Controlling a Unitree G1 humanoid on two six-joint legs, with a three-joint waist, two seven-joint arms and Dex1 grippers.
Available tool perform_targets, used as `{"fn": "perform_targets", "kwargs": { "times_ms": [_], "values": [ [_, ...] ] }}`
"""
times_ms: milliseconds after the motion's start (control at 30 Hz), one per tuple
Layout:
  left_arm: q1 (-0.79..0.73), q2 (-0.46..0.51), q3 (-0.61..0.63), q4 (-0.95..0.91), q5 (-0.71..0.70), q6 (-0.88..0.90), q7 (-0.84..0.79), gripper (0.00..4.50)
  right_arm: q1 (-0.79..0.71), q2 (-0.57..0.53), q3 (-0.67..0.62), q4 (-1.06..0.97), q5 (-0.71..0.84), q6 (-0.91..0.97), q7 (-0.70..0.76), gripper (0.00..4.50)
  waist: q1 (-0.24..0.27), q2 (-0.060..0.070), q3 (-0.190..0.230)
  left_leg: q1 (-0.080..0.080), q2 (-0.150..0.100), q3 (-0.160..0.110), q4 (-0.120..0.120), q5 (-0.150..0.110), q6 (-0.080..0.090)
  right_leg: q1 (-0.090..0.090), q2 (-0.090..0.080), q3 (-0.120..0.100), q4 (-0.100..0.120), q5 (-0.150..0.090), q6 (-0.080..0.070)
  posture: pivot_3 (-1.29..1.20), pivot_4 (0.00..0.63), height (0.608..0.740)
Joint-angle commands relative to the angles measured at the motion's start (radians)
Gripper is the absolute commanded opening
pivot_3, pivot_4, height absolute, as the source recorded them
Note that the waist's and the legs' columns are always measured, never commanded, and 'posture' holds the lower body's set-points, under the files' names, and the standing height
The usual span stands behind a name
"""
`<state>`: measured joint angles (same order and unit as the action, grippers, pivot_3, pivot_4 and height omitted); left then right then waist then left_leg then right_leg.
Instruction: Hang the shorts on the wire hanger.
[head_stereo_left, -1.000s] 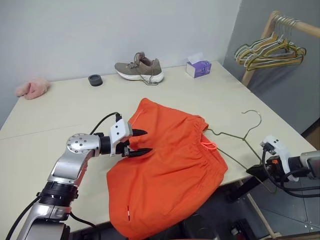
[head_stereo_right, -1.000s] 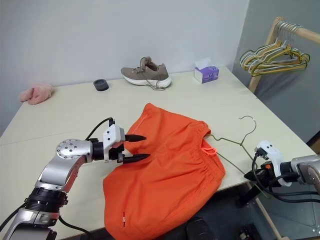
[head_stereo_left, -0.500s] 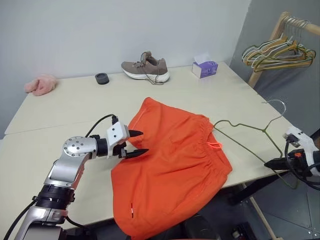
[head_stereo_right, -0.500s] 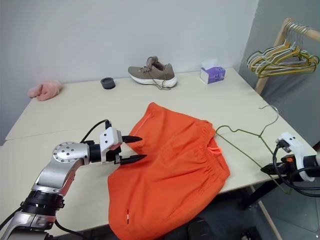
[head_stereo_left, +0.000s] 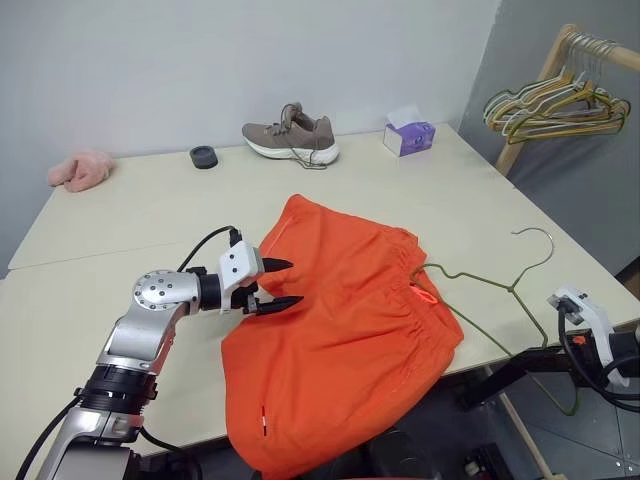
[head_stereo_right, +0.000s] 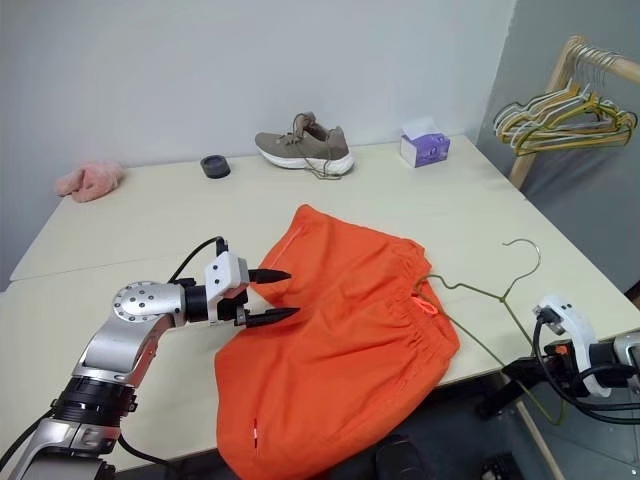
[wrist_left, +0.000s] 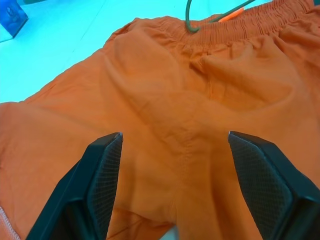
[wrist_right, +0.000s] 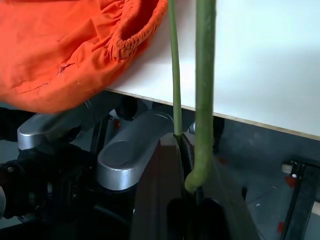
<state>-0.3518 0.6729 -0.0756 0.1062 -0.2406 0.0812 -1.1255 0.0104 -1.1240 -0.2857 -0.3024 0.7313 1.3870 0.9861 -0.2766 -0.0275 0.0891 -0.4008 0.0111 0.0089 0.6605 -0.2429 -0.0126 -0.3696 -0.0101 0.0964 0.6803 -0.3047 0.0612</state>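
The orange shorts (head_stereo_left: 340, 330) lie spread on the table, their lower part hanging over the near edge. My left gripper (head_stereo_left: 283, 283) hovers open over their left edge, with fabric below its fingers (wrist_left: 102, 175) and nothing between them. The olive wire hanger (head_stereo_left: 480, 285) lies to the right of the shorts. One of its corners touches the waistband by the neon drawstring (head_stereo_left: 422, 295), and its hook (head_stereo_left: 540, 240) is raised off the table. My right gripper (head_stereo_left: 530, 352) is shut on the hanger's near corner, just past the table's edge; the wrist view shows the wire (wrist_right: 174, 75) pinched between the fingers.
A brown shoe (head_stereo_left: 290, 135), a purple tissue box (head_stereo_left: 408, 136), a small black round object (head_stereo_left: 204, 156) and a pink fluffy item (head_stereo_left: 75, 170) sit along the far side of the table (head_stereo_left: 150, 220). A wooden rack with pastel hangers (head_stereo_left: 550, 105) stands at the back right.
My right gripper has drawn the hanger back toward the near table edge, and the hook has come lower. The left gripper has stayed where it was, and the shorts have not moved.
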Motion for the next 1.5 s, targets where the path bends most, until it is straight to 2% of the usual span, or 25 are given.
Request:
{"fn": "perform_targets", "kwargs": {
  "times_ms": [33,267,400,567,900,1033,1267,1400,1500],
  "values": [
    [0.001,0.005,0.016,-0.047,-0.012,-0.001,0.003,3.54,0.023,-0.005,-0.071,-0.026,0.035,0.018,-0.004,0.0,0.001,-0.001,0.0,0.0,0.0,0.0,0.0,0.0,0.0,0.0,0.0,0.0,0.0,0.0,0.0,-0.3,0.074,0.74],
    [-0.01,0.005,0.014,-0.043,-0.007,0.002,0.004,3.54,0.115,0.017,-0.173,-0.055,0.065,0.056,-0.022,0.0,0.0,-0.003,0.002,0.0,0.0,0.0,0.0,0.0,0.0,0.0,0.0,0.0,0.0,0.0,0.0,-0.31,0.076,0.74],
    [-0.016,0.003,0.011,-0.04,-0.005,0.001,0.003,3.54,0.118,0.04,-0.145,-0.081,0.077,0.06,-0.042,0.0,-0.001,-0.003,0.002,0.0,0.0,0.0,0.0,0.0,0.0,0.0,0.0,0.0,0.0,0.0,0.0,-0.31,0.074,0.74],
    [-0.014,0.005,0.01,-0.049,-0.001,0.001,0.007,3.54,-0.004,0.083,-0.028,-0.042,0.079,0.08,-0.088,0.0,-0.003,-0.003,0.002,0.0,0.0,0.001,0.0,0.0,0.0,0.0,0.0,0.0,0.0,0.0,0.0,-0.29,0.069,0.74],
    [0.026,0.019,0.03,-0.081,-0.002,0.002,0.034,3.54,-0.272,0.143,0.146,0.235,0.024,0.115,-0.148,0.0,0.011,-0.003,0.003,-0.001,0.0,0.0,-0.001,0.0,0.0,-0.001,0.0,0.0,-0.001,0.0,0.0,-0.23,0.06,0.74],
    [0.047,0.024,0.034,-0.103,-0.004,0.004,0.044,3.54,-0.336,0.212,0.143,0.324,-0.002,0.169,-0.217,0.0,0.024,-0.003,0.003,-0.001,0.0,0.0,-0.001,0.0,0.0,-0.001,0.0,0.0,-0.001,0.0,0.0,-0.21,0.059,0.74],
    [0.068,0.028,0.034,-0.125,-0.005,0.007,0.061,3.54,-0.471,0.437,-0.008,0.431,0.027,0.227,-0.387,0.0,0.032,-0.003,0.002,0.0,0.0,0.0,0.0,0.0,0.0,0.0,0.0,0.0,0.0,0.0,0.0,-0.2,0.057,0.74],
    [0.065,0.027,0.033,-0.125,-0.005,0.009,0.063,3.54,-0.508,0.451,0.035,0.395,0.007,0.2,-0.394,0.0,0.035,-0.002,0.002,-0.001,0.0,0.0,0.0,0.0,0.001,-0.001,0.0,0.0,0.0,0.0,0.0,-0.2,0.055,0.74],
    [0.053,0.022,0.041,-0.113,-0.009,0.011,0.071,3.54,-0.534,0.397,0.122,0.323,-0.002,0.124,-0.333,0.0,0.034,-0.001,0.003,-0.002,0.0,0.0,-0.001,0.0,0.001,-0.003,0.0,0.0,0.0,0.0,0.0,-0.21,0.053,0.74]
  ]
}}
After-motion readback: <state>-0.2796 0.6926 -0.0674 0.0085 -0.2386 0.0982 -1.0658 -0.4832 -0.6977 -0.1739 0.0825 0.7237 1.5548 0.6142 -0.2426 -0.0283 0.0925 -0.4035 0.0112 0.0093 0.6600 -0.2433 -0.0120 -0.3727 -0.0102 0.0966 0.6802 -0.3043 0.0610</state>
